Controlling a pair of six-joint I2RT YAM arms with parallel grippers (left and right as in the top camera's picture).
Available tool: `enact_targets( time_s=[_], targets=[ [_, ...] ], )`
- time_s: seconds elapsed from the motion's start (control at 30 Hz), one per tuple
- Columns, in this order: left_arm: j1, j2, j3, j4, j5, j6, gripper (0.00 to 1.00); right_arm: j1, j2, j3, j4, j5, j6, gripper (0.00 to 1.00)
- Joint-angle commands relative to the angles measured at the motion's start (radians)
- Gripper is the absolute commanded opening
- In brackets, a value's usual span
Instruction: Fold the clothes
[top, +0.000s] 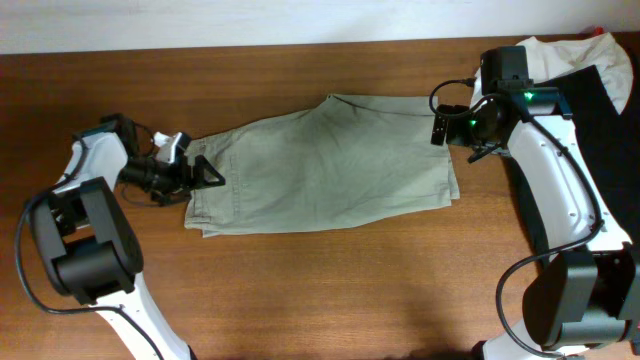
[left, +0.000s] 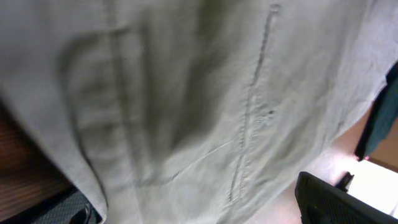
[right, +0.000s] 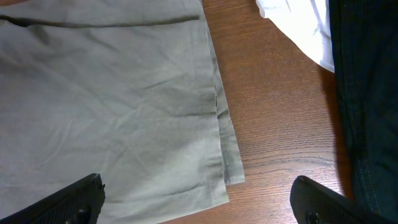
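Observation:
A pair of olive-green shorts (top: 330, 165) lies flat across the middle of the wooden table. My left gripper (top: 205, 172) is at the shorts' left end. In the left wrist view the shorts (left: 186, 93) fill the frame. The left gripper's fingers (left: 196, 200) are spread wide with the cloth between them. My right gripper (top: 452, 128) hovers over the shorts' right end. In the right wrist view it (right: 198, 186) is wide open and empty above the shorts' (right: 112, 93) hem corner.
A pile of other clothes sits at the back right: a white garment (top: 560, 50) and a dark one (top: 605, 110). In the right wrist view, the white garment (right: 298, 25) and the dark garment (right: 367, 93) lie just right of the shorts. Bare wood (top: 330, 290) lies in front.

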Motion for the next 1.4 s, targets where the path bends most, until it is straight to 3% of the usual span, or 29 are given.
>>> enact_targets(
  time_s=[0.0, 0.1, 0.13, 0.17, 0.2, 0.33, 0.4, 0.43, 0.53, 0.6, 0.67, 0.77, 0.87, 0.93, 1.03, 1.2, 1.37],
  targets=[
    [-0.067, 0.142, -0.058, 0.006, -0.041, 0.022, 0.99, -0.006, 0.0, 0.016, 0.0, 0.01, 0.012, 0.99],
    [-0.084, 0.179, -0.058, 0.014, -0.041, 0.022, 0.98, -0.006, 0.0, 0.016, 0.0, 0.01, 0.012, 0.99],
    [-0.084, 0.179, -0.058, 0.016, -0.042, 0.022, 0.9, -0.006, 0.0, 0.016, 0.0, 0.01, 0.012, 0.98],
    [-0.084, 0.179, -0.058, 0.021, -0.042, 0.022, 0.54, -0.006, 0.0, 0.016, 0.0, 0.01, 0.012, 0.99],
    [-0.083, 0.179, -0.058, 0.03, -0.043, 0.022, 0.37, -0.006, 0.0, 0.016, 0.0, 0.01, 0.012, 0.99],
    [-0.084, 0.179, -0.058, 0.058, -0.05, 0.007, 0.26, -0.006, 0.0, 0.016, 0.0, 0.01, 0.012, 0.99],
    [-0.084, 0.179, -0.058, 0.071, -0.05, -0.003, 0.05, -0.006, 0.0, 0.016, 0.0, 0.01, 0.012, 0.99],
    [-0.084, 0.179, -0.058, 0.08, -0.049, -0.026, 0.0, -0.006, 0.0, 0.016, 0.0, 0.01, 0.012, 0.99],
    [-0.082, 0.179, -0.056, 0.087, -0.052, -0.044, 0.0, -0.006, 0.0, 0.016, 0.0, 0.01, 0.012, 0.99],
    [-0.059, 0.179, -0.017, 0.046, -0.153, -0.117, 0.0, -0.006, 0.0, 0.016, 0.0, 0.01, 0.012, 0.99],
    [-0.005, 0.179, 0.085, -0.061, -0.319, -0.211, 0.0, -0.006, 0.0, 0.016, 0.0, 0.01, 0.012, 0.99],
    [0.072, 0.179, 0.266, -0.21, -0.404, -0.235, 0.0, -0.006, 0.0, 0.016, 0.0, 0.01, 0.012, 0.99],
    [0.15, 0.178, 0.599, -0.461, -0.549, -0.283, 0.0, -0.006, 0.0, 0.016, 0.0, 0.01, 0.012, 0.99],
    [0.158, 0.178, 0.818, -0.59, -0.567, -0.289, 0.0, -0.006, 0.0, 0.016, 0.0, 0.01, 0.012, 0.99],
    [0.108, 0.11, 1.049, -0.631, -0.539, -0.328, 0.0, -0.006, 0.0, 0.016, 0.0, 0.01, 0.012, 0.99],
    [0.012, 0.031, 1.088, -0.631, -0.548, -0.328, 0.0, -0.006, 0.0, 0.016, -0.001, 0.01, 0.012, 0.99],
    [0.043, 0.032, 1.044, -0.629, -0.598, -0.328, 0.0, -0.006, 0.0, 0.016, 0.0, 0.01, 0.012, 0.99]
  ],
)
